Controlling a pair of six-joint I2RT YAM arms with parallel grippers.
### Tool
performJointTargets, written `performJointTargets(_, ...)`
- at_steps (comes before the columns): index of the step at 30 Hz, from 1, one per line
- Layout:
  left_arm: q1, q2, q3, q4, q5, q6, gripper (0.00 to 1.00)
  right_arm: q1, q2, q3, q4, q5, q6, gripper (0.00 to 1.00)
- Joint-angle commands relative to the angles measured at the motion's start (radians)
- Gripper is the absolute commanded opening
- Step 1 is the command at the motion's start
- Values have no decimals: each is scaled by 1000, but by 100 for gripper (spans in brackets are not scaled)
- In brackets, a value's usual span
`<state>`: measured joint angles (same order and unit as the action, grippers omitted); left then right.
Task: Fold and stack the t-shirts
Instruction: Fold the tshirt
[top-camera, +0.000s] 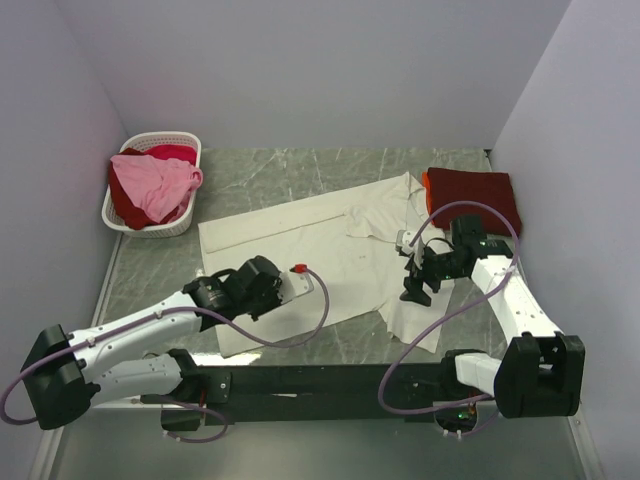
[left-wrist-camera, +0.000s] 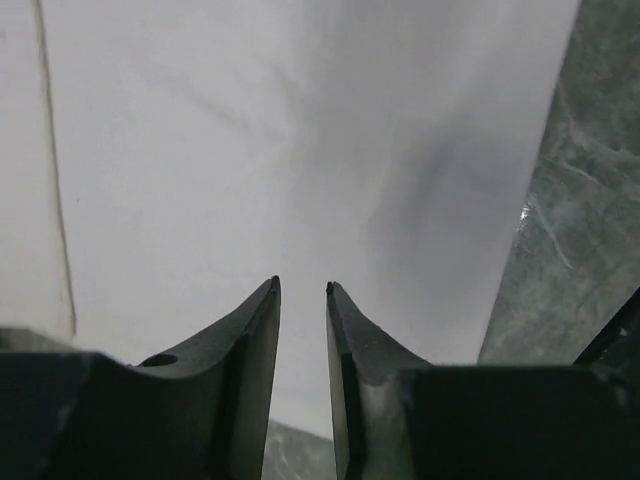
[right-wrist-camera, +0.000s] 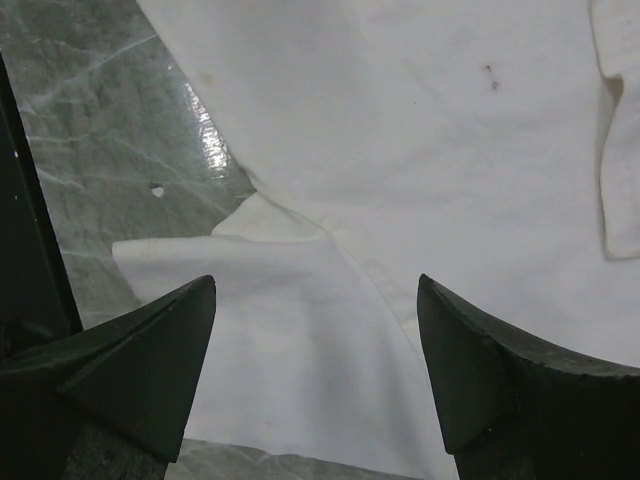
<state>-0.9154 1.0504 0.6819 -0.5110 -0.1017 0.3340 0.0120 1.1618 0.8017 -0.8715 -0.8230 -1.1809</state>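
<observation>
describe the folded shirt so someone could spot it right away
Look at the far right corner of the grey marbled table. The dark red t-shirt lies there as a folded rectangle. Unlike the cream-white t-shirt spread beside it, it is dark and compact.

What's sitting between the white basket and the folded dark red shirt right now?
In the top view: bare grey tabletop beside the basket, then the collar end of the cream-white shirt, which reaches right up to the dark red shirt.
</observation>
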Motion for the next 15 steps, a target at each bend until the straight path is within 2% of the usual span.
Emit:
performJointTargets(1,-19,-9,219,-124,-199,-205,32,-7,28,34,-59,-34,-102,88)
performJointTargets(3,-17,23,351,-214,-216,-397,39,-7,42,33,-90,-59,-144,88)
performJointTargets(4,-17,69,411,-333,-228,-590,43,-7,55,36,-109,-79,-167,88)
performJointTargets(5,-19,89,503,-386,-201,-655,47,-7,61,37,-112,-85,-171,88)
performJointTargets(6,-19,106,525,-437,-170,-723,49,-6,65,39,-109,-85,-169,88)
performJointTargets(7,-19,120,534,-478,-150,-883,50,-4,70,40,-91,-85,-148,88)
performJointTargets(9,-19,148,498,-604,-130,-1046,51,-3,68,36,-57,-79,-109,88)
performJointTargets(10,-20,146,467,-633,-118,-1207,51,-4,65,31,-19,-74,-74,88)
performJointTargets(11,-23,119,385,-670,-95,-1289,52,-3,56,25,2,-68,-53,88)
performJointTargets(15,-31,-108,124,-618,-9,-1709,54,-4,41,-7,80,-54,9,88)
